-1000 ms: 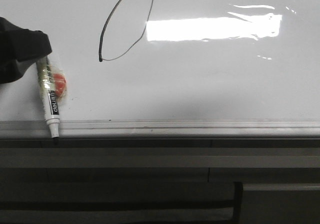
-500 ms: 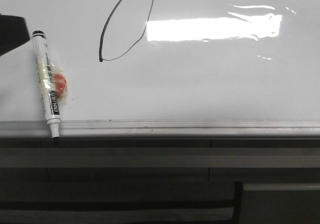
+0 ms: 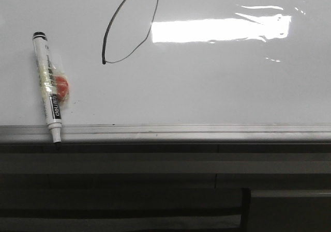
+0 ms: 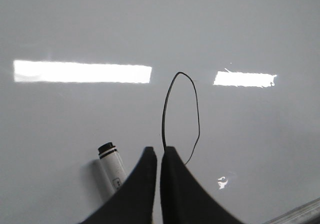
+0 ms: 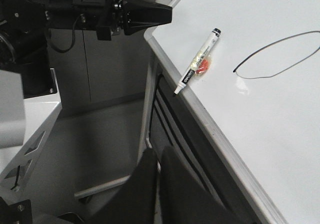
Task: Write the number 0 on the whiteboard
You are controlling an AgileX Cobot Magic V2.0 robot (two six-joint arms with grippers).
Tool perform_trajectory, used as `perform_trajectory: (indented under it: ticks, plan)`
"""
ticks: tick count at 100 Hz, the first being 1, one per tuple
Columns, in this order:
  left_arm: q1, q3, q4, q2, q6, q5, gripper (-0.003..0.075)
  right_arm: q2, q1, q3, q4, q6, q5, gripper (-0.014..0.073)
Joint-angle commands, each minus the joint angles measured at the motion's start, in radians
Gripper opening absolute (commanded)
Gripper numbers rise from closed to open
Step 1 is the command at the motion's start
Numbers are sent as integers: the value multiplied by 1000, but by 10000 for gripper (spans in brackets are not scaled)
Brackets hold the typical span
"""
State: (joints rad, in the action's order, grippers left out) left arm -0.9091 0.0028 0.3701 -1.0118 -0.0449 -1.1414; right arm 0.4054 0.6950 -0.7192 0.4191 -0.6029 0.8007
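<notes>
Looking over the whiteboard (image 3: 217,97) from the front, the zero (image 3: 130,24) is drawn, upper left of the board, a slanted oval w/ a small gap where the line doesn't quite meet. The marker (image 3: 47,84) lies loose on the board, down by the near left corner, uncapped, nib end over the grey rim (image 3: 196,132) and poking just past it. Nobody is holding it.

Left claw (image 4: 160,150): seen in its wrist cam, fingers pressed together w/ only a slit between, pinching nothing, hanging above the board w/ the zero right past its tips and the marker's butt end just beside. Right claw (image 5: 158,154): also closed & empty, off the board's edge, over the floor, well apart from everything. The left arm (image 5: 120,14) shows in that cam, off the corner of the board.

Task looks basically done to me. Risks from here:

- The marker's tip overhangs the rim; any knock from an arm, or a shake of the board, could roll it off the edge.
- It's a round barrel on glossy surface, but the red lump taped to its side probably keeps it from rolling easy. If it rolls toward the zero it might smear the ink.
- The bare nib could leave a stray mark if it gets dragged across the board.
- If the left claw drops low it could wipe the line, esp. while wet.
- Whether that gap counts against the zero, can't say.
</notes>
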Motion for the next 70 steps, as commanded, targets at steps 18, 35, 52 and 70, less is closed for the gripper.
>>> perform_trajectory:
  ticks: [18, 35, 52, 70]
  plan:
    - [-7, 32, -85, 7, -4, -75, -20, -265, -2, 81, -51, 10, 9, -67]
    - [-7, 32, -225, 7, -4, -86, -20, -377, -2, 134, -51, 10, 12, -69]
    - [-7, 32, -258, -20, -4, -86, -20, -392, -2, 141, -51, 10, 41, -69]
    - [-7, 32, -258, -123, -4, -86, -20, -392, -2, 141, -51, 10, 41, -69]
